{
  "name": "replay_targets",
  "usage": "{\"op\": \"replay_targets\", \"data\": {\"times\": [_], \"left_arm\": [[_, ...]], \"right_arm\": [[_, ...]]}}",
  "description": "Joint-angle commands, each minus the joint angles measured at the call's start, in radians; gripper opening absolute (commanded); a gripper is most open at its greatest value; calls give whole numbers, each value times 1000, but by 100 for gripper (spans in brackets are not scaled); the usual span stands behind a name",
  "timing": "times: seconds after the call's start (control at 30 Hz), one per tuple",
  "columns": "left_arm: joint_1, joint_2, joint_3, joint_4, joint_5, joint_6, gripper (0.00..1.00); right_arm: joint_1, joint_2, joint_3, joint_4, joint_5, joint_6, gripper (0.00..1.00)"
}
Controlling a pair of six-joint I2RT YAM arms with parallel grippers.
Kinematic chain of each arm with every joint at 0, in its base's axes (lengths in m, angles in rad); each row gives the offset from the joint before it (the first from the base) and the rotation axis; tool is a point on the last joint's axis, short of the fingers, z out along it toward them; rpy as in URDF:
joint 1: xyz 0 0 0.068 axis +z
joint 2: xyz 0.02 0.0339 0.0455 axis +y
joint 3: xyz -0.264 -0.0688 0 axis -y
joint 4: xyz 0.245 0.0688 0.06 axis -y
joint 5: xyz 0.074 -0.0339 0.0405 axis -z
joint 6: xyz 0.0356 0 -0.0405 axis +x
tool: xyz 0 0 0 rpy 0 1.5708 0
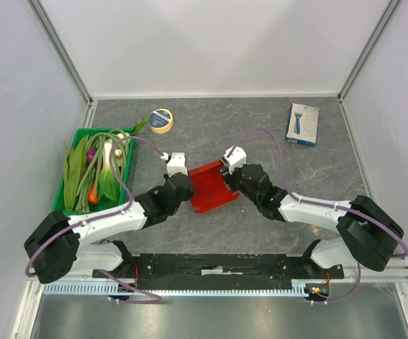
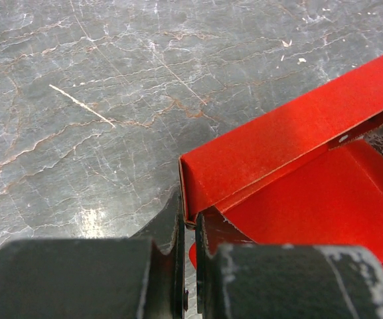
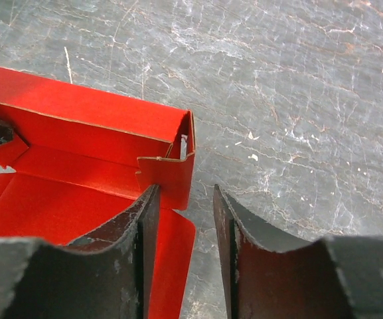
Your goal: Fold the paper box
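The paper box [image 1: 209, 189] is held up above the middle of the table [image 1: 281, 219], between the two arms. It is half made: the bottom is flat and a long wall on the far side stands up.

The left gripper [image 2: 188, 222] is pinched tight on the left end of that wall, right at the corner. The right gripper [image 3: 186, 199] is about half open and holds nothing. Its left finger sits inside the box next to a small corner tab [image 3: 168, 174]. I can't quite tell if the finger touches the tab.

The box looks thin and light. I think it will bend easily if pushed with only one hand. The shiny card may slip too. It seems best to grab it at an edge close to a fold, not in the middle of a wall, which could get a bad crease.
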Motion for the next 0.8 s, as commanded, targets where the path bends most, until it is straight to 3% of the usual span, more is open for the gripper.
{"op": "replay_targets", "data": {"times": [0.0, 0.13, 0.3, 0.53, 0.7, 0.77], "left_arm": [[-10, -66, -7, 82, 82, 42, 2], [-7, -74, 0, 51, 103, 19, 2], [-4, -39, 74, -120, 65, -72, 2], [7, -8, 95, -140, 37, -74, 2], [26, -31, 69, -98, 79, -19, 2], [40, -43, 49, -47, 131, 21, 2]], "right_arm": [[-44, -34, -2, -10, -44, -51, 43], [-66, -91, -21, -38, -96, -34, 45], [-70, -200, -47, -131, -111, -25, 52], [-95, -382, -35, -320, -223, 1, 55], [-161, -461, -36, -397, -259, 1, 67], [-179, -458, -30, -395, -375, 0, 67]]}}
